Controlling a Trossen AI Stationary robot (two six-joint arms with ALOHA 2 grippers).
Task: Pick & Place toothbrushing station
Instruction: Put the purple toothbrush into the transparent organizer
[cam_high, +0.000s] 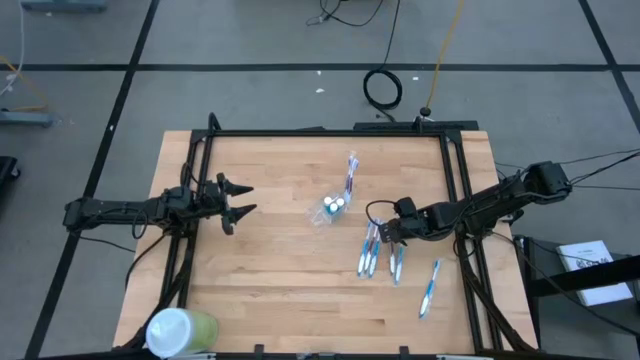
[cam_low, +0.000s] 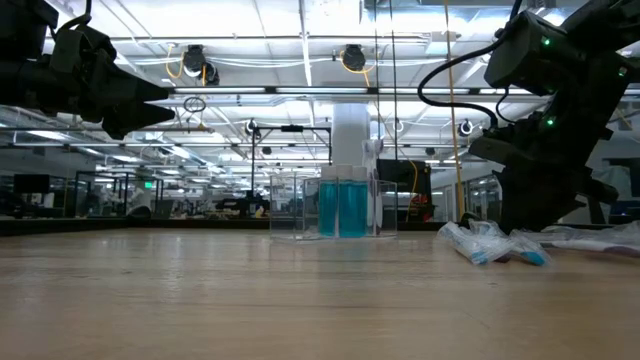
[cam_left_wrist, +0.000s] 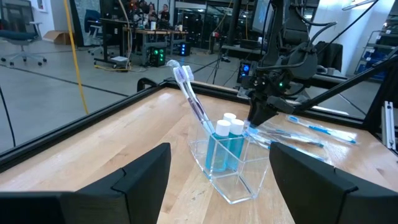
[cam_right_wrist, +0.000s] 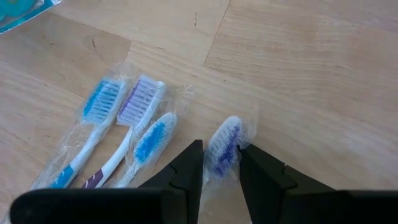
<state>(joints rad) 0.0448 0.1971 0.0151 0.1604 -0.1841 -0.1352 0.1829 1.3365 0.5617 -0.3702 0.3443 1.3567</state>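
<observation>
A small clear cup (cam_high: 330, 208) stands upright near the table's middle. Three white-capped teal tubes (cam_left_wrist: 225, 138) and two toothbrushes (cam_left_wrist: 189, 93) stand in it, the brushes leaning on its rim. Right of the cup, several wrapped blue-and-white toothbrushes (cam_high: 368, 252) lie flat on the wood, and one more (cam_high: 430, 288) lies nearer the right front. My right gripper (cam_high: 388, 235) is down among them, shut on one wrapped toothbrush (cam_right_wrist: 222, 146). My left gripper (cam_high: 240, 200) hangs open and level at the table's left, facing the cup (cam_left_wrist: 227, 171) from a distance. My right gripper pinches the toothbrush's bristle head (cam_right_wrist: 225, 138) in its clear wrapper between the two fingers, one on each long side. The fingers (cam_right_wrist: 186, 167) come slanting down from the table's right. The brush lies flat on the table.
A larger green cup with a white lid (cam_high: 180, 330) stands at the near left corner. A black frame rail (cam_high: 330, 132) runs along the far edge and down both sides. Three more wrapped brushes (cam_right_wrist: 134, 124) lie close beside the held one.
</observation>
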